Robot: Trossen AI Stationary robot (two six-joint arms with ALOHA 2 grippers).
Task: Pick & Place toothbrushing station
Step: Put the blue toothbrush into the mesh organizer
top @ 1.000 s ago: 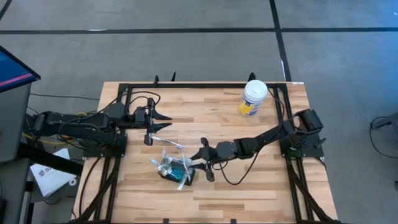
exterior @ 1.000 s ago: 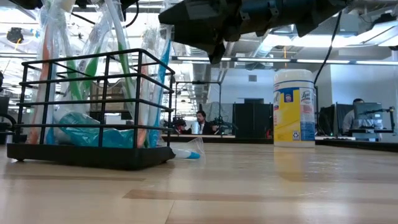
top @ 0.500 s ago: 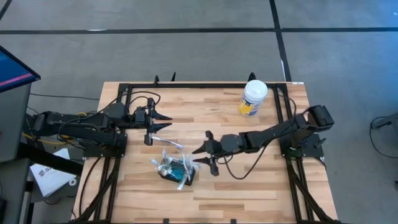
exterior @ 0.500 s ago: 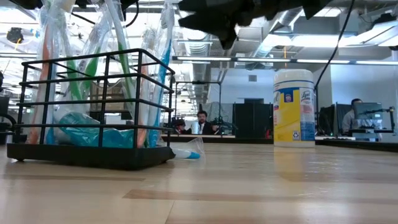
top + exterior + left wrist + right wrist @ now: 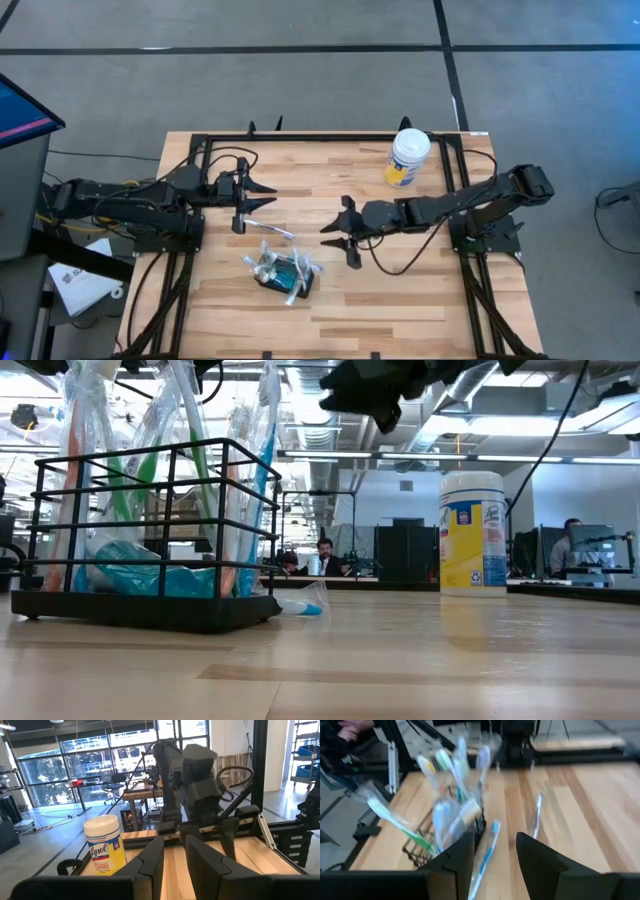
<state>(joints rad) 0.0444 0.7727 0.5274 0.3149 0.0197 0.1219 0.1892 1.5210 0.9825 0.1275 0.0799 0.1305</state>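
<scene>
The toothbrushing station (image 5: 282, 272) is a black wire holder full of wrapped toothbrushes. Its flat base rests on the table, near the middle of the near half; it also shows in the low view (image 5: 140, 530) and the right wrist view (image 5: 447, 827). My right gripper (image 5: 338, 234) is open and empty, raised above the table to the right of and beyond the station, and faces it (image 5: 495, 855). My left gripper (image 5: 268, 195) is open and empty at the far left (image 5: 174, 860).
A white-lidded, yellow-labelled canister (image 5: 408, 158) stands at the far right of the table. A loose wrapped toothbrush (image 5: 268, 230) lies between the left gripper and the station. The black frame rails (image 5: 330, 137) run along the table's edges. People sit in the room behind.
My right gripper has risen and drawn back from the station toward the table's right and far edges, staying open. The station has stayed where it was.
</scene>
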